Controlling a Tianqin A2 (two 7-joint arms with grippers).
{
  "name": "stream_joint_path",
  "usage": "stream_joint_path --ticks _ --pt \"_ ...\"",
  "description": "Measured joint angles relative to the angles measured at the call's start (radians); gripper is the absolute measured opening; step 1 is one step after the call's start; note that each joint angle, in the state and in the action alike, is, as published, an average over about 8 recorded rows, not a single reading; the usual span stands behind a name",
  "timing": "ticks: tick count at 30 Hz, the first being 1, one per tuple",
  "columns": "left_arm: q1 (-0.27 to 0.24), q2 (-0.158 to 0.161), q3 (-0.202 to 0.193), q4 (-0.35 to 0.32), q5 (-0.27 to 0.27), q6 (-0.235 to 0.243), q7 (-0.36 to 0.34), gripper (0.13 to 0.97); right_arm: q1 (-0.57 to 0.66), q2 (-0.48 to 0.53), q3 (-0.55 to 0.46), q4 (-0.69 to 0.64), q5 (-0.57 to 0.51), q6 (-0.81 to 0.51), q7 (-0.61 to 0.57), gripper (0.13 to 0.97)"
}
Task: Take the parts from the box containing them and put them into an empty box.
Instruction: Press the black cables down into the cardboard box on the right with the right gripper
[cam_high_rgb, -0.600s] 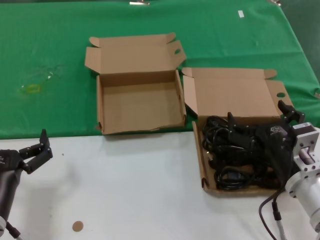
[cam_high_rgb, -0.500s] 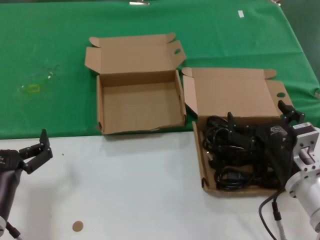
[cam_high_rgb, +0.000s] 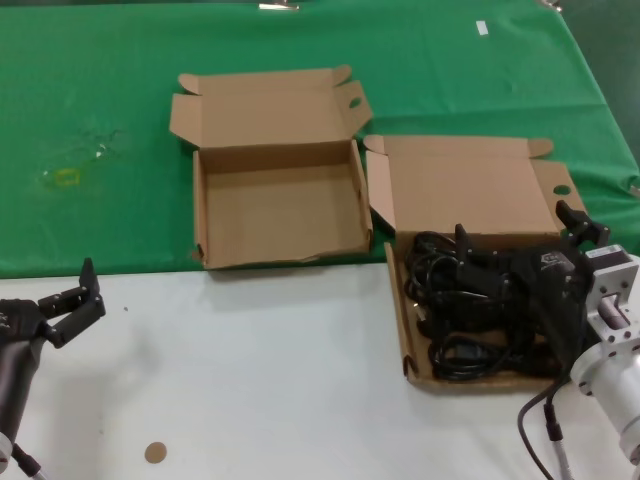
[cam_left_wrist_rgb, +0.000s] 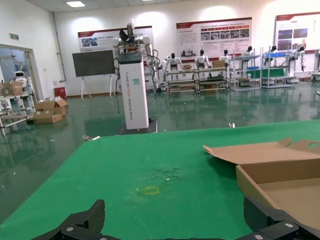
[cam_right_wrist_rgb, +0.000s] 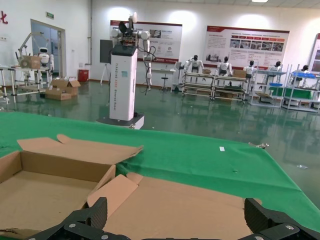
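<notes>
Tabletop: right pincer (cam_high_rgb: 520, 245) spread over cables (cam_high_rgb: 455, 320).

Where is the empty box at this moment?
In the head view the empty box lies open on the green cloth, left of the box containing them, beyond the white table.

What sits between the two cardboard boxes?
Nothing: in the head view only a narrow strip of green cloth separates the empty box from the box of cables.
</notes>
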Motion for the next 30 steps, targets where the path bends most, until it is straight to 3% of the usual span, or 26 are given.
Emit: stream_joint_path --ticks 18,30 --pt "0.0 0.0 0.0 0.0 0.0 0.0 0.0 0.966 0.0 0.0 0.0 0.0 0.0 0.0 0.0 0.966" --pt "0.0 0.0 0.0 0.0 0.0 0.0 0.0 0.884 -0.002 0.002 0.002 0.003 0.002 0.008 0.001 0.966"
